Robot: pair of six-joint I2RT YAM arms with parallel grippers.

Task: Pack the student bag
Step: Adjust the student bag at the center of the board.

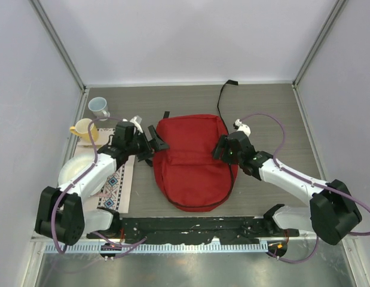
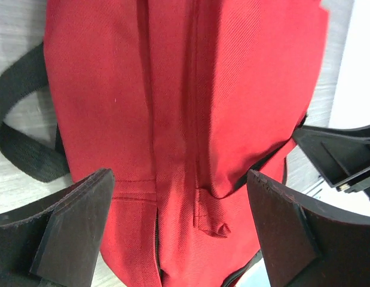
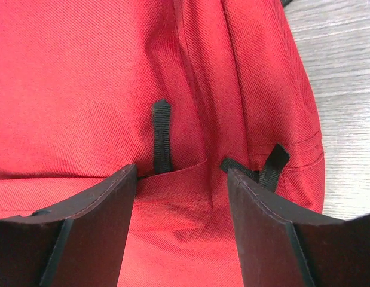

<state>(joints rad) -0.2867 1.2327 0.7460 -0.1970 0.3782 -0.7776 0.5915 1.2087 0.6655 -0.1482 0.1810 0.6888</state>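
Note:
The student bag (image 1: 192,158) is a large red fabric backpack lying flat in the middle of the table, with a black strap (image 1: 223,94) trailing toward the back. My left gripper (image 1: 153,143) is open at the bag's left edge; in the left wrist view (image 2: 180,230) its jaws stand wide apart over red fabric (image 2: 173,89) and a zipper seam. My right gripper (image 1: 219,149) is open at the bag's right edge; in the right wrist view (image 3: 182,224) its jaws straddle a fold of red fabric beside a black zipper pull (image 3: 162,134).
A white mug (image 1: 100,108) and a yellow mug (image 1: 84,130) stand at the back left. A white plate (image 1: 72,170) and a patterned cloth (image 1: 116,188) lie left of the bag. A black tray (image 1: 190,228) runs along the near edge.

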